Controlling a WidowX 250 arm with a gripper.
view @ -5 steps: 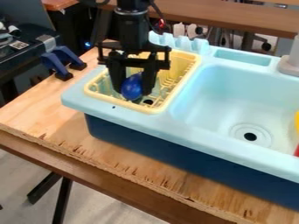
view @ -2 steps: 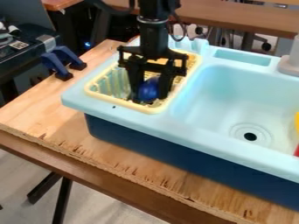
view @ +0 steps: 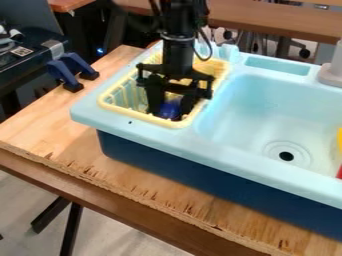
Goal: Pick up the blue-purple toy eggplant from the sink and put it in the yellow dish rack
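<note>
Inside the yellow rack (view: 107, 104), near its front right corner, sits a blue object (view: 172, 109), gripped between the fingers of the black gripper (view: 172, 113). The rack fills the toy sink's (view: 140, 126) left end, beside the basin (view: 257, 115).

The black arm (view: 178, 54) comes in from 12 o'clock and hangs nearly upright. Its gripper (view: 171, 111) points toward 6 o'clock, two fingers apart, the 3 o'clock one slanting toward 7.
</note>
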